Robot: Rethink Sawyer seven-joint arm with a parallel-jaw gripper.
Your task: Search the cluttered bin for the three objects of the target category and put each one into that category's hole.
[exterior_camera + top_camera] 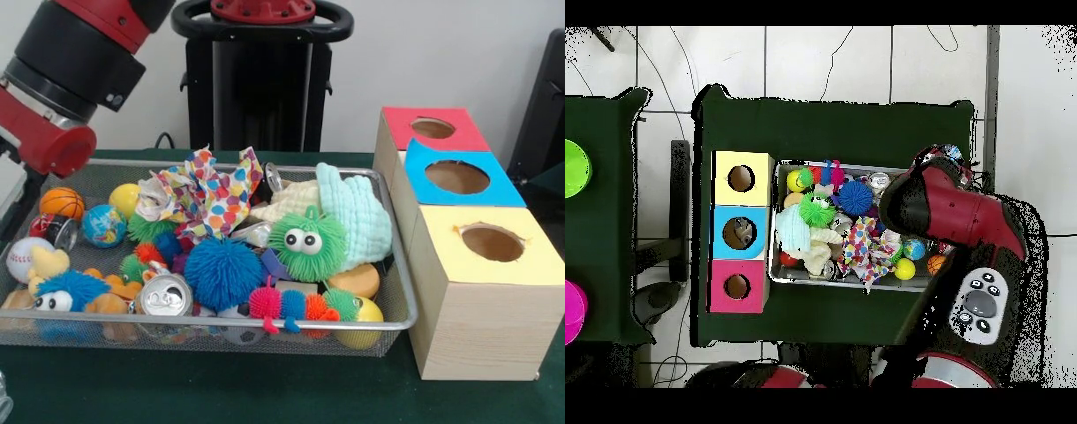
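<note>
red arm [62, 79] overhead (end effector hidden)

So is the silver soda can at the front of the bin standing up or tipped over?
Standing up. The soda can stands roughly upright in the mesh bin, its pull-tab top facing the front camera.

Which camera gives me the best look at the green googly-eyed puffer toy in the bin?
The front view: the green puffer toy sits mid-bin, facing the camera with both eyes showing. The overhead view shows it only as a small green blob near the boxes.

A lab: pedestal robot arm [62, 79], green-covered test table [221, 389], tiled floor [825, 60].
</note>
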